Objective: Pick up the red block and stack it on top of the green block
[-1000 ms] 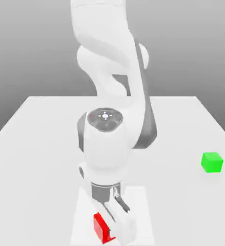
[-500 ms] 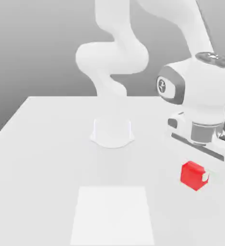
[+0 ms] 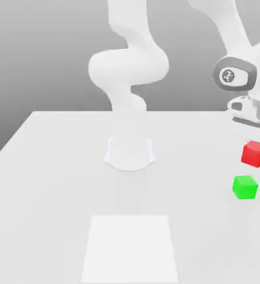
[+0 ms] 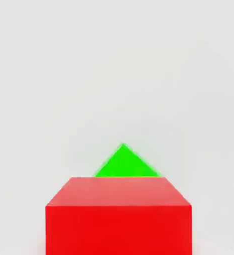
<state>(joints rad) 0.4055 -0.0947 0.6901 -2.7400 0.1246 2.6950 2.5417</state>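
The red block hangs in the air at the exterior view's right, a little above the green block and slightly farther right. My gripper is shut on the red block, with the white hand above it partly cut off by the picture's edge. The green block rests on the white table. In the hand view the red block fills the near part, and a corner of the green block peeks out past its edge.
The arm's round base stands in the middle of the table. A paler square patch lies on the table near the front edge. The green block sits close to the table's right side.
The arm has swung from the table's front middle to the exterior view's right, lifting the red block off the table and carrying it to just above the green block.
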